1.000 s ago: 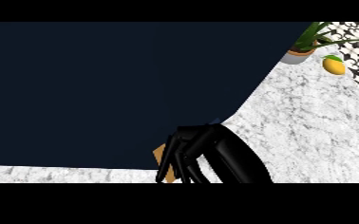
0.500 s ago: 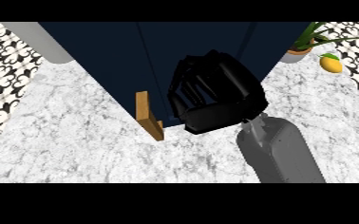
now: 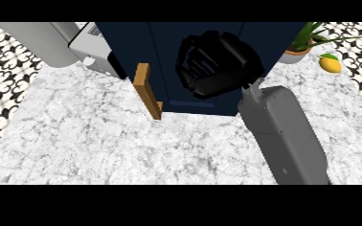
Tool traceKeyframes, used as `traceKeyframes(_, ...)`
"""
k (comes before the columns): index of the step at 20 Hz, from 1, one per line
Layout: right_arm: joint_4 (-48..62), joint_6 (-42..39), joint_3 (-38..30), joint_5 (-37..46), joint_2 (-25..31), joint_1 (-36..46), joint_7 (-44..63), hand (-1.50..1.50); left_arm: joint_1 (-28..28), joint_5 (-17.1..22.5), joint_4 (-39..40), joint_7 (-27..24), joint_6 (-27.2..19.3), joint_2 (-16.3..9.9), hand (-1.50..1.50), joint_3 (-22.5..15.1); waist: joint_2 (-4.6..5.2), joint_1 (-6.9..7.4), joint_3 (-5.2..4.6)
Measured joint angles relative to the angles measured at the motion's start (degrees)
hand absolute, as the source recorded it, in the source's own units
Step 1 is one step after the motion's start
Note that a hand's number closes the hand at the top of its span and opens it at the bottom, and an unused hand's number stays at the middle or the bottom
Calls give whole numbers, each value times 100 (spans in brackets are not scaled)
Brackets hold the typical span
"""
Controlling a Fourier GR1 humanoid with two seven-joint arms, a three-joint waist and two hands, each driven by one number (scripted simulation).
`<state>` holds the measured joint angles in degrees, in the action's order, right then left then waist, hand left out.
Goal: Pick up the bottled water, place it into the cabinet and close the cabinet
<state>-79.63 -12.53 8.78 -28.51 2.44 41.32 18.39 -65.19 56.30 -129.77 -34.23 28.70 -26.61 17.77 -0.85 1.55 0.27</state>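
The dark blue cabinet stands at the back of the marble counter, and its door, with a wooden handle, lies nearly flush with the front. My right hand rests against the door face to the right of the handle, fingers relaxed and holding nothing. Its grey forearm comes in from the lower right. No water bottle shows in this view. My left hand is out of view.
A silver appliance and a grey rounded object sit left of the cabinet. A potted plant and a lemon are at the back right. Patterned tiles line both upper corners.
The door has swung from filling the view to lying against the cabinet front. My right hand followed it inward and upward, and more of the counter and forearm now shows.
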Motion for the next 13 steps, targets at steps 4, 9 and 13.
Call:
traceKeyframes(4,281,-190,-21,61,-20,158,-84,150,45,52,20,195,118,98,-150,67,-47,-53,43)
traceKeyframes(9,479,-342,-104,-133,-42,300,-28,150,112,96,-103,375,151,165,-150,59,-56,-79,108)
traceKeyframes(13,537,-491,-134,-316,-8,308,-124,150,102,208,-136,501,213,142,-150,142,-61,-82,143)
